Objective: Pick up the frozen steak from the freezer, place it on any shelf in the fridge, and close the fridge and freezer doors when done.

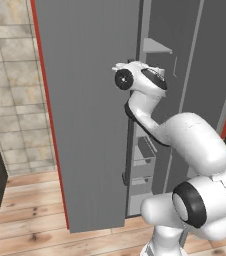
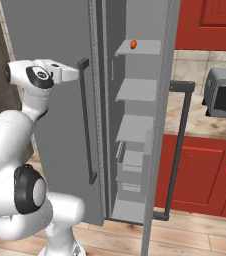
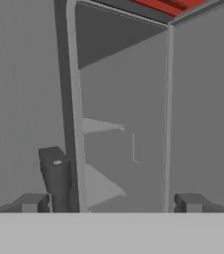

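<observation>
Two doors [image 2: 55, 125], one ajar | four freezer shelves [image 2: 137, 90] | gripper [image 3: 111, 202] spread wide, holding nothing

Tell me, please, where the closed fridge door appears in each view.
Left base view: the fridge door is the big grey panel at centre-left.
Right base view: the fridge door takes the left half, behind the arm.
Hand view: the fridge door is along the left side.
Shared landmark: the freezer shelves, just right of its edge.
</observation>
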Available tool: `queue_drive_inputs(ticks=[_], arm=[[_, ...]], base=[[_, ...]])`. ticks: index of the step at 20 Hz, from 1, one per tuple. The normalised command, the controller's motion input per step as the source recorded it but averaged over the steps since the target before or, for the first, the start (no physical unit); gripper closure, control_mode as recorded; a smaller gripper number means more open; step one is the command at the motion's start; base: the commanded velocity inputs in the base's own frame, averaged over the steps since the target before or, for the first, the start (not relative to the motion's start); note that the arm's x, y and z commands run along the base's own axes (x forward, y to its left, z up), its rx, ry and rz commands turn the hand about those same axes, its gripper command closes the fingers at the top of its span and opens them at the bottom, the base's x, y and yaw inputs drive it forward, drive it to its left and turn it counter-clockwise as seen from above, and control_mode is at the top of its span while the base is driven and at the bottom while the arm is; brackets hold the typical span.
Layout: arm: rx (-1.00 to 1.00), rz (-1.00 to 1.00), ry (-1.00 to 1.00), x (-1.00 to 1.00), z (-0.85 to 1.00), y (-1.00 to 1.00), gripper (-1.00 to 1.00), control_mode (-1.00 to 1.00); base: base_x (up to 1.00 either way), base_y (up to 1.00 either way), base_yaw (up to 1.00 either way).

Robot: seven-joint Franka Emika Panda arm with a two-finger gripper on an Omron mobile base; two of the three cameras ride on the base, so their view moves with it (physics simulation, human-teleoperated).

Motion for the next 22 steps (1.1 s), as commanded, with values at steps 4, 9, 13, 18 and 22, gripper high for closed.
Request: queue_drive_inputs(ticks=[4,9,13,18,22], arm=[[0.08,0.07,0.15,-1.0,0.7,0.0,-1.0,-1.0],[0.11,0.07,0.13,-1.0,0.3,0.0,-1.0,-1.0],[0.09,0.04,0.04,-1.0,-0.22,-0.04,-1.0,-1.0],[0.04,0.0,0.0,-1.0,-0.5,-0.02,-1.0,-1.0],[0.12,0.0,0.0,-1.0,-0.17,-0.27,-1.0,-1.0]], base=[[0.0,0.0,0.0],[0.0,0.0,0.0],[0.0,0.0,0.0],[0.0,0.0,0.0],[0.0,0.0,0.0]])
